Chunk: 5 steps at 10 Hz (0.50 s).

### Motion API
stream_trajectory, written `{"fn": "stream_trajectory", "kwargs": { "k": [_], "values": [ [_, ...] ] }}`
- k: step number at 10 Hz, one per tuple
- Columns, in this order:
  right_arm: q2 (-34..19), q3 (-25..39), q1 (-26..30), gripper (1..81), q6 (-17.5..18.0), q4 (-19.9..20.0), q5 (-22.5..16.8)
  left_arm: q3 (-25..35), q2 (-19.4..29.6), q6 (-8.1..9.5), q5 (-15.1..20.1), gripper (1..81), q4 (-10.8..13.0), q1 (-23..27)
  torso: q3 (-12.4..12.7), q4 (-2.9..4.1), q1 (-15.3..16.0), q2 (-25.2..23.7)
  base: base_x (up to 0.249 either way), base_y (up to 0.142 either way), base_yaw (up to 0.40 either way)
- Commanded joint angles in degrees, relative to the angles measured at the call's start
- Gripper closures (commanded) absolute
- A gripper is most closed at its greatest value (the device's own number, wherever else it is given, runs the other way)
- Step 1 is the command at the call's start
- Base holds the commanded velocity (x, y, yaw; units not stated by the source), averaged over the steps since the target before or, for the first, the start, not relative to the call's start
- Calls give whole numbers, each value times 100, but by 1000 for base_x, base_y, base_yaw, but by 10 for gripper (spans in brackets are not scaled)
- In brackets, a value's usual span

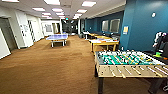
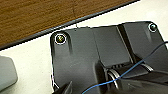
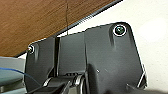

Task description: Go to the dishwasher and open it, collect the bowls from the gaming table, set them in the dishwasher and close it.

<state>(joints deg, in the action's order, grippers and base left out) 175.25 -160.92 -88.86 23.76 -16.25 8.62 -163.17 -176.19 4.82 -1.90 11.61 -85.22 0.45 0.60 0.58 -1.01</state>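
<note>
- A long room with brown carpet (image 1: 50, 65), ceiling lights and teal walls (image 1: 140, 25) on the right.
- The gaming table (image 1: 127, 63) stands at the lower right of the head view — green field, rods across it, light wood sides, dark legs.
- Past it, along the teal wall, stand yellow wood tables (image 1: 103, 42).
- A blue ping-pong table (image 1: 58, 37) stands well apart, farther down the room, left of centre.
- A black and white piece of equipment shows partly at the right edge, behind the gaming table.
- Wrist views show dark robot plates over brown wood and a pale surface — whether either gripper is open or closed cannot be told.
</note>
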Motion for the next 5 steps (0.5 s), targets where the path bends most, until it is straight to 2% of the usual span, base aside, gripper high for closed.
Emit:
{"fn": "stream_trajectory", "kwargs": {
  "k": [1,5],
  "values": [
    [4,-9,293,10,-20,-54,-229,-31,5,19,260,10,8,344,0,0,0,0,0,0,356],
    [4,-9,285,10,-20,-54,-229,-31,13,19,260,10,0,344,0,0,0,0,0,0,305]
  ]
}}
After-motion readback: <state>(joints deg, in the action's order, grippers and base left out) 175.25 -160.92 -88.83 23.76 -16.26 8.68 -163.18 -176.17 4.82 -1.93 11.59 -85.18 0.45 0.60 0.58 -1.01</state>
